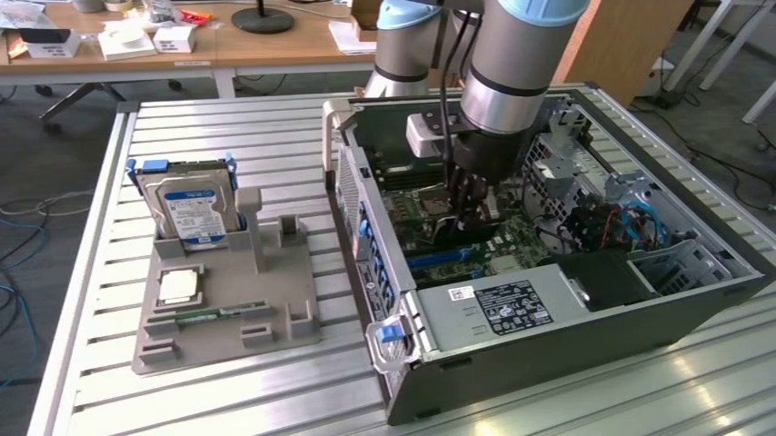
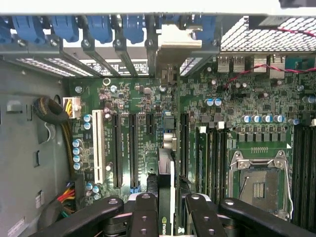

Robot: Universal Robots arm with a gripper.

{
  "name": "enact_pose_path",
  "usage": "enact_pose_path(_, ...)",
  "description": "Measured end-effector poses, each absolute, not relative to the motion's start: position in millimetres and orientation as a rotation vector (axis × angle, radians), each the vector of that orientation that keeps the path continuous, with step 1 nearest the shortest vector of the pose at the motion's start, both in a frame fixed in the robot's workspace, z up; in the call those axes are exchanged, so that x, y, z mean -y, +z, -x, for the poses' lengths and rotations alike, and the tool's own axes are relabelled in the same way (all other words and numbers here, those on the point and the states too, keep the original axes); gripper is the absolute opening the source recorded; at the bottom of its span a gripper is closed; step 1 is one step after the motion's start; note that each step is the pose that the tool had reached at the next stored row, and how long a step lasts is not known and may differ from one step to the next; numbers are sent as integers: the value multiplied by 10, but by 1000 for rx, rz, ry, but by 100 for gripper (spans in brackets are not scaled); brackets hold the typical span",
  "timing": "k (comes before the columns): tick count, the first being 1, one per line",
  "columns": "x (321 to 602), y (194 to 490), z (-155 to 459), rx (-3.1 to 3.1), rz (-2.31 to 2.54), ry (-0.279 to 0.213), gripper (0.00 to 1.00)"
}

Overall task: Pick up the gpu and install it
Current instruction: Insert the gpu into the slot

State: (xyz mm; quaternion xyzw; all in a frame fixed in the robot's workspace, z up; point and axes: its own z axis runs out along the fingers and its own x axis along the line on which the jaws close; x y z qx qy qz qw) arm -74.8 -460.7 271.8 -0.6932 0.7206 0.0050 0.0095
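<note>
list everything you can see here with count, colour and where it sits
hard drive: one, silver with a blue-white label, standing upright at the tray's far end
processor chip: one, silver, flat on the tray
memory stick: one, green, lying along the tray's near part
tray: one, grey, on the table at the exterior view's left
table: one, silver, slatted, under everything
computer case: one, dark grey, open, at the exterior view's right
motherboard: one, green, inside the case
power supply: one, silver with a label, in the case's near corner
gpu: one, dark, held edge-on above the motherboard
arm: one, silver and blue, reaching down into the case
gripper: one, black, shut on the gpu
</note>
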Motion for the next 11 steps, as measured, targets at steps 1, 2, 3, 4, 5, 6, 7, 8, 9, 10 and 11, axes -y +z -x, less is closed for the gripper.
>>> enact_pose_path(1, 4607, 2718, 748, -2250, 2165, 16, 26)
enact_pose_path(2, 4607, 2718, 748, -2250, 2165, 16, 26)
enact_pose_path(3, 4607, 2718, 748, -2250, 2165, 16, 26)
enact_pose_path(4, 4608, 2718, 748, -2250, 2165, 16, 26)
enact_pose_path(5, 4608, 2718, 754, -2250, 2165, 16, 26)
enact_pose_path(6, 4608, 2717, 764, -2250, 2165, 16, 26)
enact_pose_path(7, 4608, 2715, 768, -2250, 2165, 16, 26)
enact_pose_path(8, 4607, 2711, 768, -2250, 2165, 16, 26)
enact_pose_path(9, 4608, 2707, 768, -2250, 2165, 16, 26)
enact_pose_path(10, 4608, 2701, 768, -2250, 2165, 16, 26)
enact_pose_path(11, 4608, 2696, 768, -2250, 2165, 16, 26)
